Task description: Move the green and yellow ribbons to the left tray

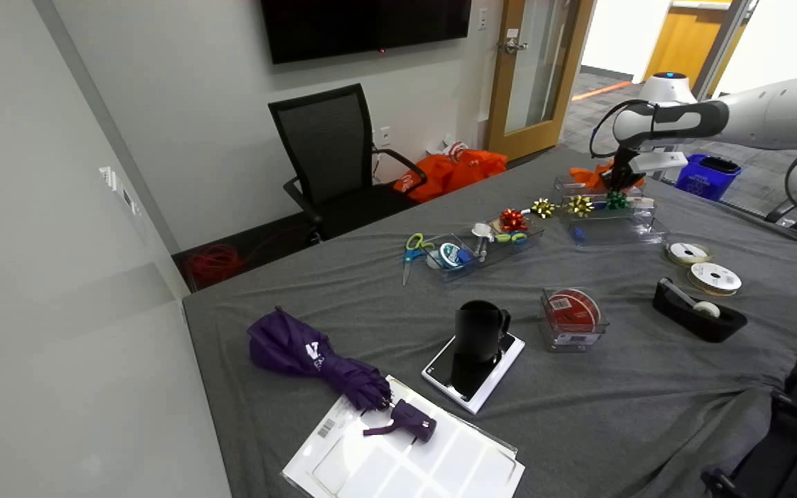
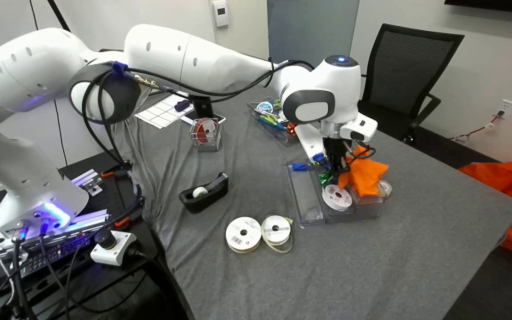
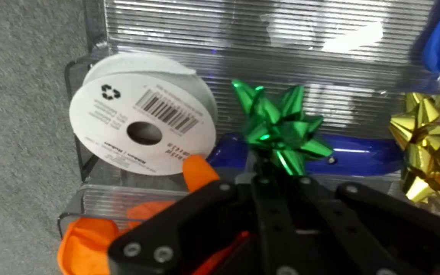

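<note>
The green ribbon bow [image 3: 281,126] is shiny and sits at my fingertips in the wrist view; it also shows in both exterior views [image 1: 616,200] [image 2: 325,177]. My gripper [image 3: 277,172] points down over the clear stepped tray [image 1: 620,235], its fingers close together on the bow's lower edge; the tips are dark and partly hidden. A yellow ribbon bow [image 3: 435,145] lies in that tray to the right in the wrist view. Another yellow bow [image 1: 542,208] lies outside it, near a second clear tray [image 1: 464,275] with scissors and a red bow [image 1: 512,220].
A white ribbon spool [image 3: 139,126], a blue item [image 3: 357,154] and orange pieces [image 2: 365,175] crowd the stepped tray around my fingers. A tape dispenser [image 2: 205,192], loose spools [image 2: 243,233] and a box with a red spool [image 1: 573,315] stand on the table.
</note>
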Robot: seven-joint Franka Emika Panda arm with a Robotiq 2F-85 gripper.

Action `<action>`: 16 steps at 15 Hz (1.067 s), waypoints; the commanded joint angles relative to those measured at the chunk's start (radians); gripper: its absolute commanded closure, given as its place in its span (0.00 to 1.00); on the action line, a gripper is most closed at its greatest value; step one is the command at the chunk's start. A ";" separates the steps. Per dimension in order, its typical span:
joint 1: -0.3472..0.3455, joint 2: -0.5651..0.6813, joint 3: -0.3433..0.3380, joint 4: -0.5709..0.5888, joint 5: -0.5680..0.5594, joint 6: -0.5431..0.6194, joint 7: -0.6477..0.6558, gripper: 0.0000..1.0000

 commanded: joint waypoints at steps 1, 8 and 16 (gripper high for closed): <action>0.005 -0.033 -0.020 -0.008 -0.016 -0.033 0.007 1.00; 0.016 -0.065 -0.043 -0.017 -0.042 -0.143 -0.017 1.00; 0.006 -0.209 0.022 -0.055 0.011 -0.435 -0.119 1.00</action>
